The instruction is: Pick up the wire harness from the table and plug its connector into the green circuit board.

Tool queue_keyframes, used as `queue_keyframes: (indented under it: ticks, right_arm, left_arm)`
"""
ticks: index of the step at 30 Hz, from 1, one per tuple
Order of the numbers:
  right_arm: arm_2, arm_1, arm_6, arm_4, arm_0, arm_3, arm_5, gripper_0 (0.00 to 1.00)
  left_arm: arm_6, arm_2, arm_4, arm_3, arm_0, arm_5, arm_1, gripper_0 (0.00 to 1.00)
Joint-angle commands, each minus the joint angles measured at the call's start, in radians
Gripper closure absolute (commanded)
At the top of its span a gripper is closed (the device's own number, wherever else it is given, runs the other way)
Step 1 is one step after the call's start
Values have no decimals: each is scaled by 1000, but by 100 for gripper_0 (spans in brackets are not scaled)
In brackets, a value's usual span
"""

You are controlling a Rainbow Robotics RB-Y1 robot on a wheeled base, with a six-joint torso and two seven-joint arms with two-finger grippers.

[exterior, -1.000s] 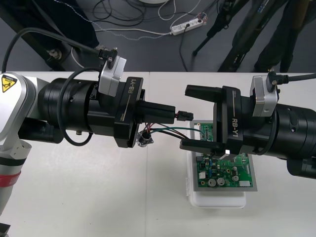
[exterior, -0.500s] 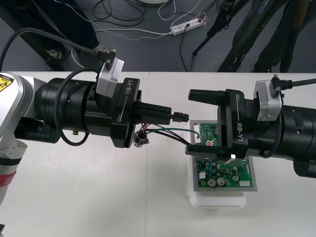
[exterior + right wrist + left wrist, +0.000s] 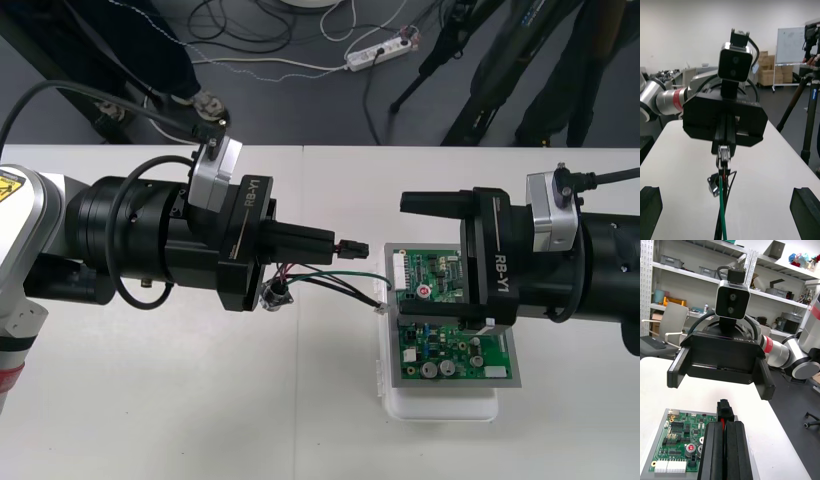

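My left gripper [image 3: 330,243] hovers above the table's middle, shut on the harness's small black plug [image 3: 350,247]. The red, black and green wires [image 3: 335,274] loop beneath it, and the round metal socket [image 3: 272,293] hangs under the fingers. The green circuit board [image 3: 450,335] rests on its white base [image 3: 440,405] to the right. My right gripper [image 3: 420,262] faces the left one over the board's far left part, open, nothing in it. From the left wrist, the plug [image 3: 724,408] pokes out of the shut fingers [image 3: 715,450]. The right wrist view shows the plug [image 3: 724,157] and socket [image 3: 714,184].
The two grippers point at each other with a short gap between them. In the left wrist view the right gripper [image 3: 720,363] stands open beyond the board [image 3: 675,442]. Bare table lies in front of and to the left of the board.
The two grippers have drawn apart. My left gripper has pulled back leftward with the harness, and my right gripper has slid rightward over the board.
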Motion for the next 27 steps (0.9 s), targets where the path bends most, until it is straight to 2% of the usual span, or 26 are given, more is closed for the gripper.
queue_keyframes:
  ticks: [1,7,16,27]
  right_arm:
    - [-37,-86,-70,26,-10,-36,-20,0]
    - [-63,-132,-93,61,-13,-36,-62,0]
    - [-126,-192,-132,183,-58,-36,-204,0]
    - [-209,-215,-166,281,-70,-38,-209,0]
  left_arm:
    - [20,45,25,-7,41,-9,22,100]
    - [4,74,33,-7,69,-40,9,100]
    - [-23,124,31,6,107,-101,-15,100]
    - [-152,154,42,138,109,-208,-38,100]
